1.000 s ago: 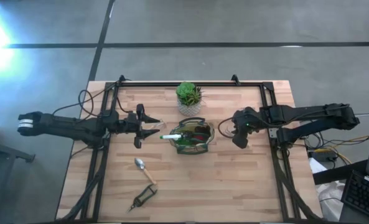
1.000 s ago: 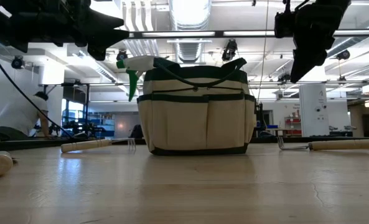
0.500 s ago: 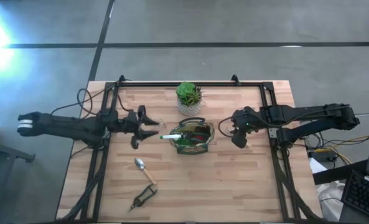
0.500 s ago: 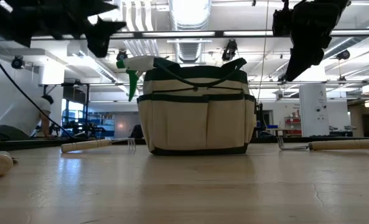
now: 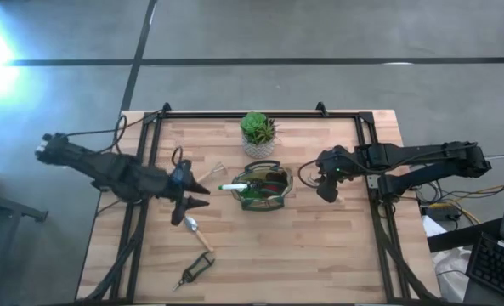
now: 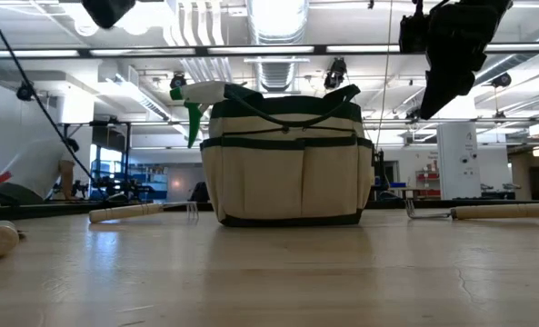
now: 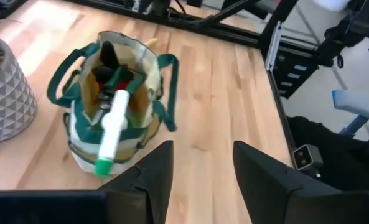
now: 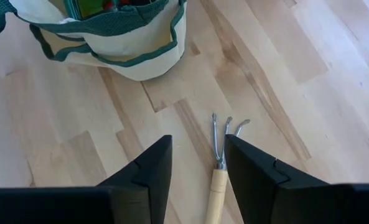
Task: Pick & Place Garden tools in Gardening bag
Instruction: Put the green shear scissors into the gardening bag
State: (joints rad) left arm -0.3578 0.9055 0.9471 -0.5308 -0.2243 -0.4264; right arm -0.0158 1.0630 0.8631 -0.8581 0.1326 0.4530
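The tan gardening bag (image 5: 264, 185) with green trim stands mid-table; a green-and-white tool (image 7: 111, 127) and dark and red items stick out of its top. A silver wooden-handled trowel (image 5: 196, 231) and a black pruner (image 5: 195, 270) lie near the front left. One rake fork (image 5: 207, 174) lies left of the bag. Another rake fork (image 8: 218, 163) lies right of the bag. My left gripper (image 5: 192, 204) is open and empty, above the trowel's blade. My right gripper (image 5: 326, 189) is open and empty, above the second rake fork.
A green plant in a white pot (image 5: 257, 134) stands behind the bag near the far edge. A black frame (image 5: 260, 115) runs along the table's far, left and right sides. Bare wood lies at the front right (image 5: 311, 255).
My left gripper has swung from beside the bag's left side toward the table's near edge and turned, now over the trowel. It stays open and empty. The tools and bag have kept their places.
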